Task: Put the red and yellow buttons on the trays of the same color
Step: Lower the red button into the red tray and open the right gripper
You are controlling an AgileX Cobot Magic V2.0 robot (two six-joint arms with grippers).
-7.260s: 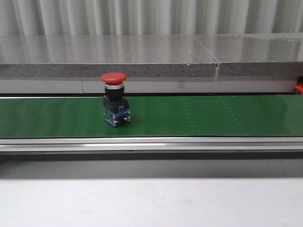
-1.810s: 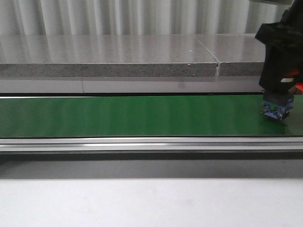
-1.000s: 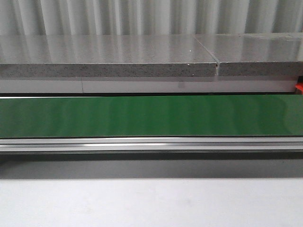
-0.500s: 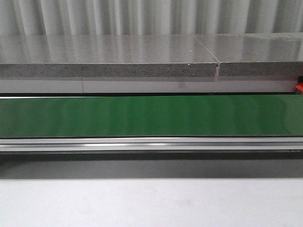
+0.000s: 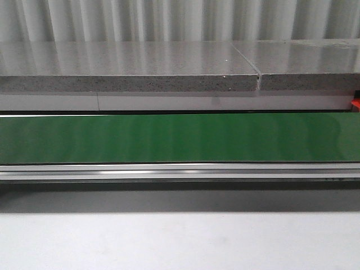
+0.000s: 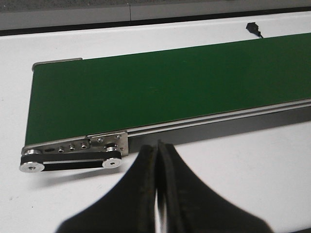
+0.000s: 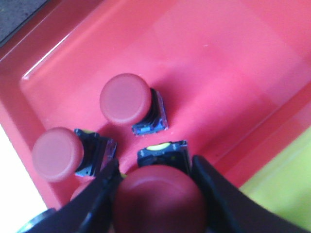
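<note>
1. On the worktop, front view: the green belt (image 5: 180, 138) runs from the left edge to the right edge and carries nothing. Behind it lies a grey stone ledge (image 5: 129, 67). A small red sliver (image 5: 355, 104) shows at the far right edge; what it belongs to cannot be told. Neither arm appears here.

2. Left wrist view: the left gripper (image 6: 159, 160) has its fingers pressed together with nothing between them. It hangs over the white worktop (image 6: 243, 160), just beside the near rail of the belt (image 6: 160, 92), close to the belt's roller end (image 6: 73, 158). No button lies on the belt.

3. Right wrist view: the right gripper (image 7: 155, 187) pinches a red button (image 7: 158, 201) by its cap, one finger on each side. The button hangs over the red tray (image 7: 204, 63), near the tray edge that borders the yellow tray (image 7: 282, 189). Three more red buttons rest in the red tray: one (image 7: 127, 99) toward the middle, one (image 7: 58, 153) near a side wall, one partly hidden behind the left finger. The held button's own body (image 7: 163, 154) sits just beyond the held cap.

4. Step in hand, by judgement: placing a red button in the matching tray. The next move calls for lowering onto bare tray floor, apart from the neighbouring buttons, then spreading the fingers and lifting straight up.
</note>
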